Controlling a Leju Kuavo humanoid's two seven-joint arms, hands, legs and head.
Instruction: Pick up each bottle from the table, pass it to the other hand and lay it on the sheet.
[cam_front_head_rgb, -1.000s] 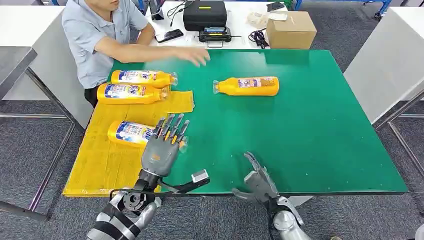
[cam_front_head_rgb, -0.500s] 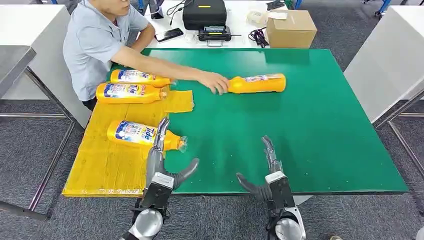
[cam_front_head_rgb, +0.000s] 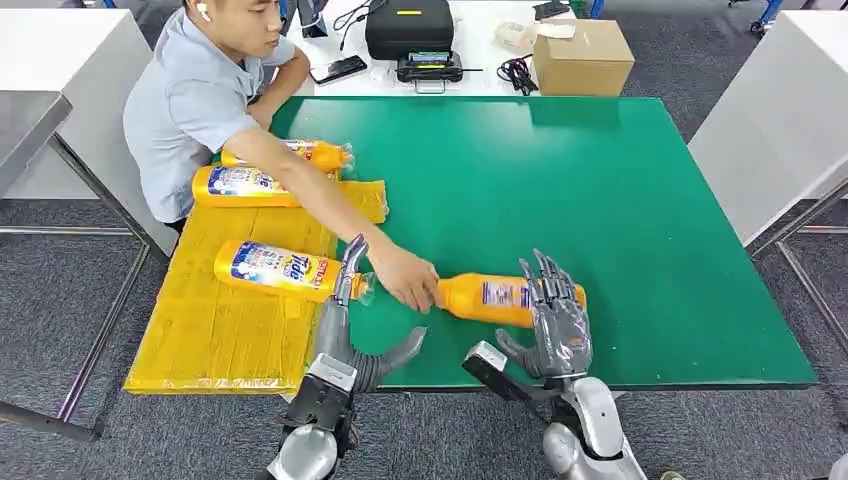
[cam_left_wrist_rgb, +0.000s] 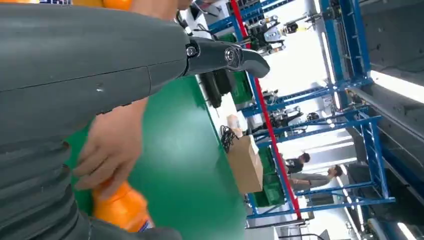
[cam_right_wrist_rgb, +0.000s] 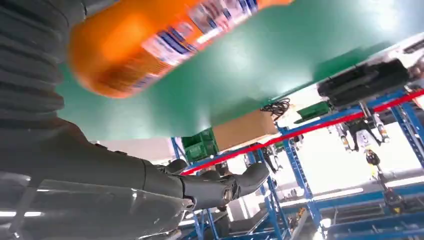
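Fingers (cam_front_head_rgb: 345, 270) of the left hand (cam_front_head_rgb: 345, 335) stood spread and held nothing at lower centre-left of the head view, the thumb splayed toward the right and the longest fingertip reaching up to the neck of the nearest sheet bottle (cam_front_head_rgb: 275, 269). That bottle lay on its side on the yellow sheet (cam_front_head_rgb: 205, 330) at the left of the frame; two more bottles (cam_front_head_rgb: 245, 186) lay higher up on the sheet near the person (cam_front_head_rgb: 195, 95), the farther one partly behind the person's arm. At lower centre the person's hand (cam_front_head_rgb: 405, 280) gripped the neck end of an orange bottle (cam_front_head_rgb: 490, 297) lying on its side on the green table (cam_front_head_rgb: 600, 180). Just right of it, the right hand (cam_front_head_rgb: 555, 320) was raised with its fingers apart and fanned over the bottle's base end; whether they touched the bottle could not be told, as the right wrist view showed it blurred close above the thumb. Along the top of the frame sat a black case (cam_front_head_rgb: 410, 28) and, further right, a cardboard box (cam_front_head_rgb: 582, 56).
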